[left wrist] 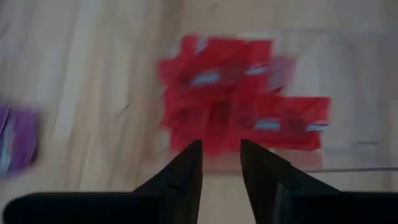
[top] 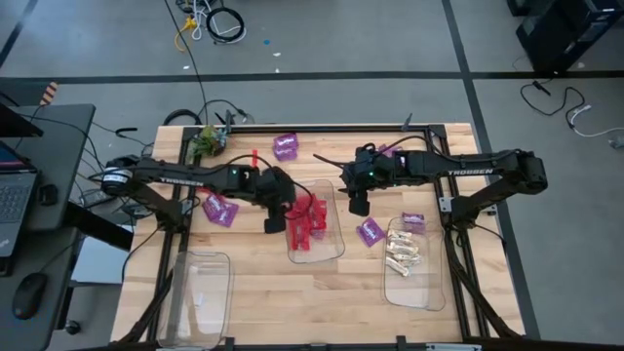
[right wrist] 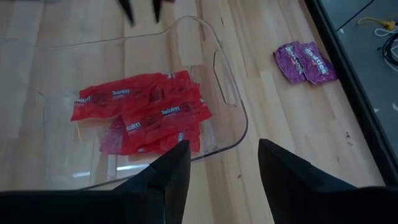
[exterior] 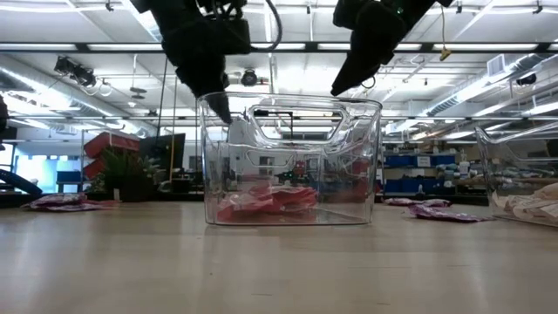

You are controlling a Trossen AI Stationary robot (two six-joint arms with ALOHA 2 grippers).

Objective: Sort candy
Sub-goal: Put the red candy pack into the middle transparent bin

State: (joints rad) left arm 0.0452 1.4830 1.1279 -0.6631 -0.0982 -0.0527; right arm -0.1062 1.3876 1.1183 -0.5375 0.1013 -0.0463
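Wooden table (top: 263, 292), grey floor around it; a desk with laptop (top: 15, 190) at far left, then an empty bin (top: 200, 297). Left gripper (top: 275, 222), fingers parted and empty, hangs beside the middle bin (top: 336, 219) of red candy (top: 307, 226). Right gripper (top: 358, 203), fingers spread and empty, hangs near purple candy (top: 370, 232) and the cream-candy bin (top: 436, 283).

Red candy in the bin — blurred left-wrist view
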